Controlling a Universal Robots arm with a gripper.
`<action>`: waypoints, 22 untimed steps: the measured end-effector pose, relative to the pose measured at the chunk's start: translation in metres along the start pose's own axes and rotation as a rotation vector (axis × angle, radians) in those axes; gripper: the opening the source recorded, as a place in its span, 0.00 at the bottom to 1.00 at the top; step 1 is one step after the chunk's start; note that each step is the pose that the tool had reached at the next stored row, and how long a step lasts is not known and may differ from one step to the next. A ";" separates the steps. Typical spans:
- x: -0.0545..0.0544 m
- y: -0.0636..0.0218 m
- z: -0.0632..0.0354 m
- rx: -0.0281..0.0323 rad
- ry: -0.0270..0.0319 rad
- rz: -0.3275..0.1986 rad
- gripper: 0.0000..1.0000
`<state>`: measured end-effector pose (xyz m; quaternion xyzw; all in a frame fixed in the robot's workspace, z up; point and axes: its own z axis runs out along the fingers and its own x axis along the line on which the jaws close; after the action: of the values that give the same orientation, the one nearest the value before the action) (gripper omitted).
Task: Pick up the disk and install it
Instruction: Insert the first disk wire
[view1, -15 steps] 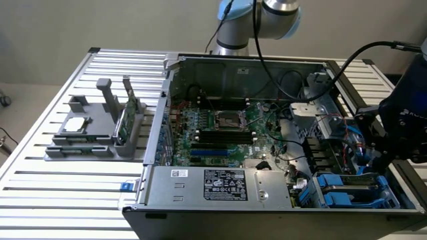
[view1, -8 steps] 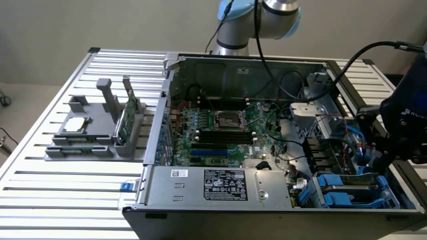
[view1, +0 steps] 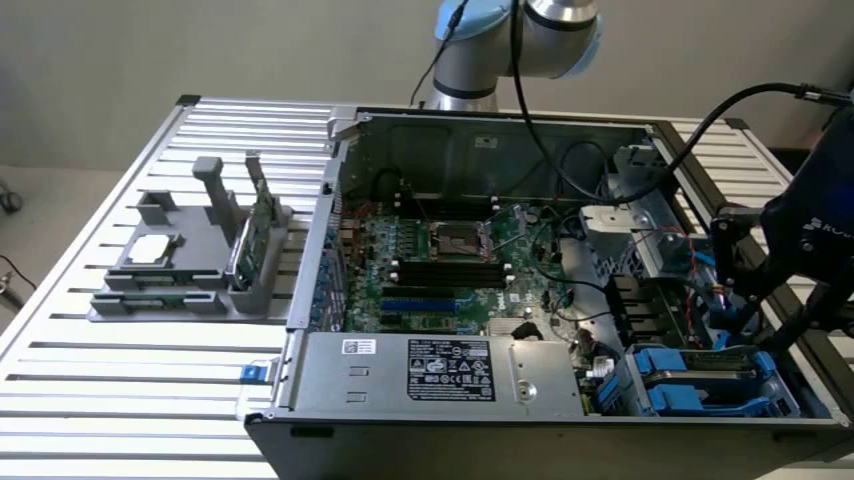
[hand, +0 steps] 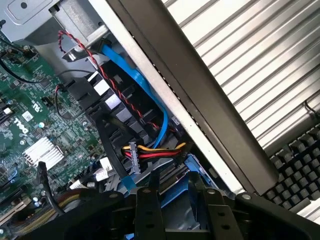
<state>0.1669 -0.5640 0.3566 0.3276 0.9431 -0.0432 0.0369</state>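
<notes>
My black gripper hangs over the blue drive bay in the near corner of the open computer case, at the exterior view's right. In the wrist view its two black fingers stand apart above the bay, with no disk between them. A blue carrier edge and a strip of grey metal show between them, but my gripper is open and holds nothing. The bay lies beside a yellow, red and black power plug.
The motherboard and the grey power supply fill the case. Blue and red cables run along the case wall close to the gripper. A grey parts stand with a chip and cards sits at the exterior view's left. A keyboard lies outside.
</notes>
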 end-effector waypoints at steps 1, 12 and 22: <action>0.000 0.0000 0.0001 0.0007 0.0009 0.003 0.37; -0.008 0.0020 0.0018 0.0406 0.0528 0.022 0.37; -0.014 0.0040 0.0026 0.0096 0.0956 0.031 0.37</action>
<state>0.1803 -0.5695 0.3551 0.3443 0.9383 -0.0314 -0.0091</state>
